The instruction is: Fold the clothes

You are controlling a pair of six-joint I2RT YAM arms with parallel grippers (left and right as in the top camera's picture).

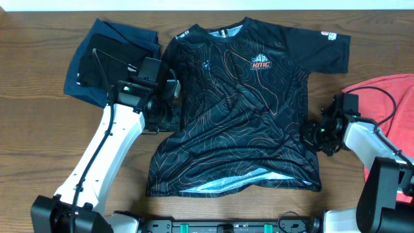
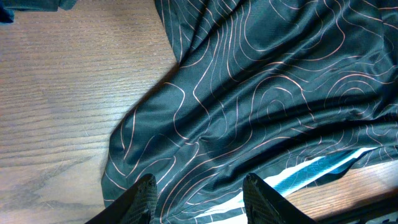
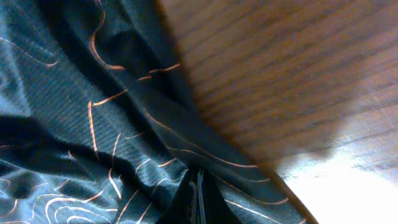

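The jersey [image 1: 239, 110] is lying spread flat, front up, mid-surface [image 1: 39, 129]. The left pincer [image 2: 202, 202] is hovering released over its left edge. The right pincer [image 3: 199, 199] is sitting clenched on its right edge. Navy garments [image 1: 97, 65] are lying far left and a red shirt [image 1: 388, 97] right.

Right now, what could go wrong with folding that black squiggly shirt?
The right gripper looks pinched on only the edge of the black jersey with orange contour lines, so the fabric might slip out. The left gripper is open over a wrinkled patch, so it could grab extra layers and fold crookedly. The red T-shirt lies close by the right arm and might get dragged along.
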